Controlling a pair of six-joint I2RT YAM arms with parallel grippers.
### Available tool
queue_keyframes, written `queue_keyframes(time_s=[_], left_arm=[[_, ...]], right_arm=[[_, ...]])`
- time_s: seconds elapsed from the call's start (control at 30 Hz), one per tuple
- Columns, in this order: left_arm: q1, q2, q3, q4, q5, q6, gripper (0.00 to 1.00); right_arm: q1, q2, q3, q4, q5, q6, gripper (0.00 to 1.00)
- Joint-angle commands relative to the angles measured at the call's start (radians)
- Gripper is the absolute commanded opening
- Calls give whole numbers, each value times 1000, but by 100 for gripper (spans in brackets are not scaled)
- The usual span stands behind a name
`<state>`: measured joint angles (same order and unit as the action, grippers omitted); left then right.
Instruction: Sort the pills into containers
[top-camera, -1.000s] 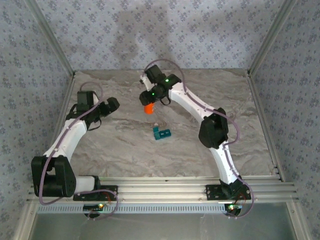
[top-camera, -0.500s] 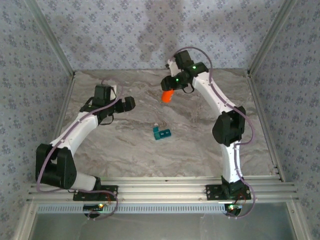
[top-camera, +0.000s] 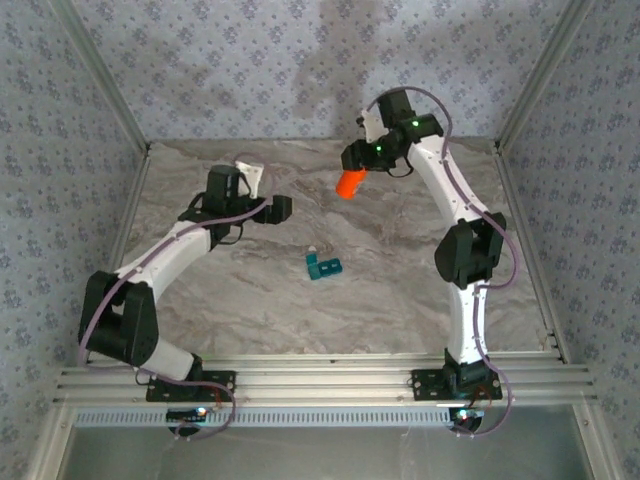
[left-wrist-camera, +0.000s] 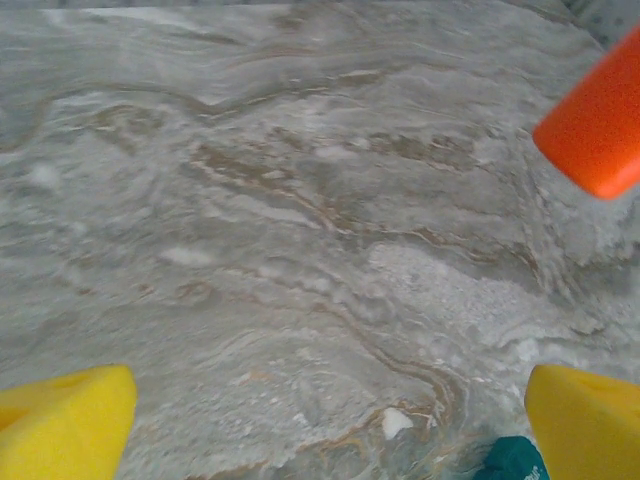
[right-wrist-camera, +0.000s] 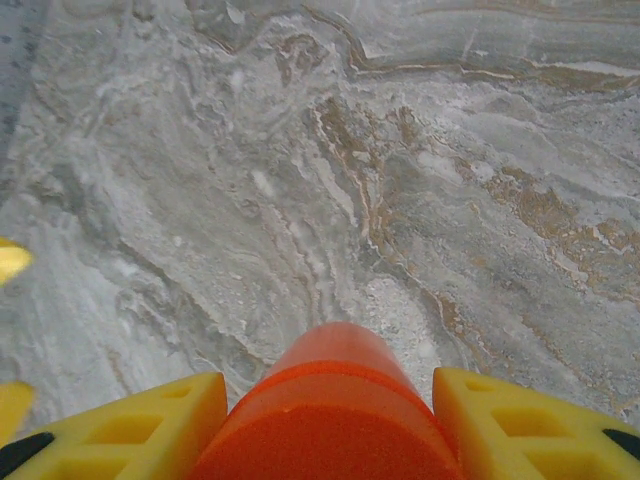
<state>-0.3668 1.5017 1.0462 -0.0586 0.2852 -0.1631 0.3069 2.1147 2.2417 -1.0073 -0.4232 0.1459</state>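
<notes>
Marbled worktop (top-camera: 250, 310), teal containers (top-camera: 323, 267) sitting mid-surface between the arms. Right claw (top-camera: 356, 172) pinches the orange bottle (top-camera: 348, 185) above the far side; left claw (top-camera: 283, 208) spread wide, empty, near the containers.

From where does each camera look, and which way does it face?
Top external: above, behind the bases, looking down at the table; both arms show.
Left wrist: behind the left gripper, facing the table; open yellow fingers show.
Right wrist: behind the right gripper, facing down; fingers clamp the orange bottle.
Shared: the bottle, in all three.
</notes>
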Motion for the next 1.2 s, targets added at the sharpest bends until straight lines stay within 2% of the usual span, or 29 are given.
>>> queue_keyframes(time_s=[0.0, 0.1, 0.3, 0.73, 1.17], left_arm=[[-48, 30, 56, 49, 73, 114, 99], [-89, 49, 110, 2, 77, 177, 99], [-142, 72, 148, 26, 56, 229, 99], [-176, 91, 151, 96, 62, 300, 96], [-175, 121, 233, 95, 145, 319, 88]], right_arm=[[-14, -7, 82, -53, -101, 34, 38], [-13, 14, 136, -75, -152, 54, 38], [-10, 61, 251, -171, -228, 56, 38], [11, 43, 237, -225, -337, 41, 38], [26, 15, 172, -149, -407, 121, 37]])
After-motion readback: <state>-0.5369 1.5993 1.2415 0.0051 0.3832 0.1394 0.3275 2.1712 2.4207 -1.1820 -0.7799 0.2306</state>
